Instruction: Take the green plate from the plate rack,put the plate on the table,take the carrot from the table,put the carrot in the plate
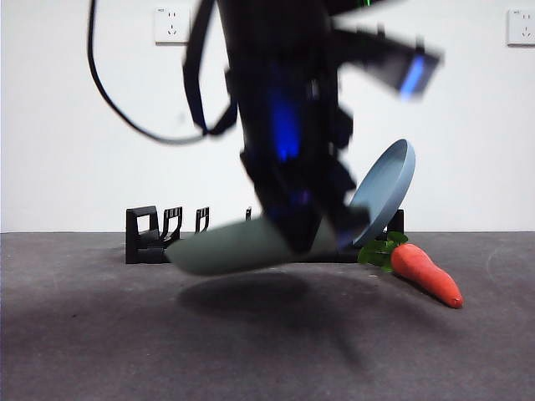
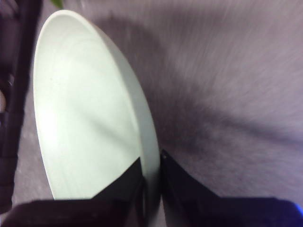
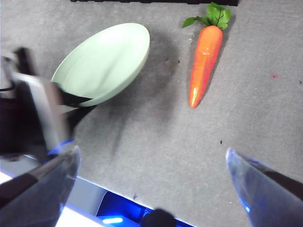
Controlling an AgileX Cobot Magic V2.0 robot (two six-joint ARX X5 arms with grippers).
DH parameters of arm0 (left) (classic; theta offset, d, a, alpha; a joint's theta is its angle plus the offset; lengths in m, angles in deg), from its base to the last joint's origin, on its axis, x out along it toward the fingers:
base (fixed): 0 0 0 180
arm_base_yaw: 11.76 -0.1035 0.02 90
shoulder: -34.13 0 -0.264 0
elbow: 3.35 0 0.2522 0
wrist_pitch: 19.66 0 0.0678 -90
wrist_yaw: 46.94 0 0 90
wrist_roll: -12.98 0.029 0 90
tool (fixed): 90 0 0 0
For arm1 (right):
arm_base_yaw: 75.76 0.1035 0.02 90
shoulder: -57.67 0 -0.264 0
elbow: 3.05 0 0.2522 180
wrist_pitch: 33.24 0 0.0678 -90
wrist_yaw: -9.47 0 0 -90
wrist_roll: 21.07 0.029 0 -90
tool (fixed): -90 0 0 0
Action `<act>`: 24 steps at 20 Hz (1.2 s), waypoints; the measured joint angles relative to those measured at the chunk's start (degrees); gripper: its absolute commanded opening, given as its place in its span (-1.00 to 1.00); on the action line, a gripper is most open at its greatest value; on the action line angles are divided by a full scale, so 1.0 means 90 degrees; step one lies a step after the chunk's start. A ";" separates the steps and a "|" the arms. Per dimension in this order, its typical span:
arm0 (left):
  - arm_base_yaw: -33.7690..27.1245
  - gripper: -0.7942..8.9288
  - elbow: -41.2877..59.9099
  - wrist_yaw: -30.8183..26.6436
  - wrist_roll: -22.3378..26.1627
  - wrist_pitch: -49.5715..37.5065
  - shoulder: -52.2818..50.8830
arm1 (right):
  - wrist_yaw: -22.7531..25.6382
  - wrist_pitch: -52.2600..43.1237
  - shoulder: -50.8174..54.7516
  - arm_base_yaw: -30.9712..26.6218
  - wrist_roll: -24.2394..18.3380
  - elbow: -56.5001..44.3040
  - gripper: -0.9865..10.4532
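The green plate [image 1: 230, 248] hangs just above the table [image 1: 267, 342], tilted nearly flat, its shadow spread on the dark surface beneath it. The left gripper [image 2: 150, 189] is clamped on its rim, one jaw inside the dish and one against the underside. The front view shows the plate edge-on as a long pale lens, with the big dark arm coming down from above onto its right end. The left wrist view gives what that view hides: the hollow face of the plate, pale and smooth, and the two black jaws pinching the rim. The right wrist view looks down on the same grip from farther off and shows the plate as an oval with the left gripper [image 3: 75, 101] at its near edge.

The carrot [image 1: 425, 272] lies on the table, near the plate but apart from it. In the front view its green tuft points toward the plate rack [image 1: 150, 238] and its tip toward the camera and to the right. The right wrist view shows its whole length, the leaves at the rack's end and the tip at the other.

Behind the arm a blue plate [image 1: 386, 188] leans in the rack, seen only in the front view.

The right gripper [image 3: 151, 165] hovers above the table with its jaws wide apart, holding nothing
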 measured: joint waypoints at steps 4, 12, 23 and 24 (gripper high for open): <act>0.0117 -0.85 0.0000 -0.0340 0.0049 -0.0204 0.0590 | 0.0000 0.0000 0.0000 0.0000 0.0000 0.0000 0.27; 0.0233 -0.05 -0.0002 0.0112 -0.0464 -0.0182 0.0750 | 0.0002 -0.0039 -0.0002 0.0000 0.0000 0.0000 0.27; 0.0607 -0.05 -0.0002 0.0338 -0.1348 0.0678 -0.1362 | 0.0002 -0.1015 -0.0945 0.0000 0.0005 0.0002 0.27; 0.0656 -0.05 0.0000 0.0437 -0.1474 0.0697 -0.1695 | 0.0002 -0.1168 -0.1154 0.0000 0.0010 0.0002 0.27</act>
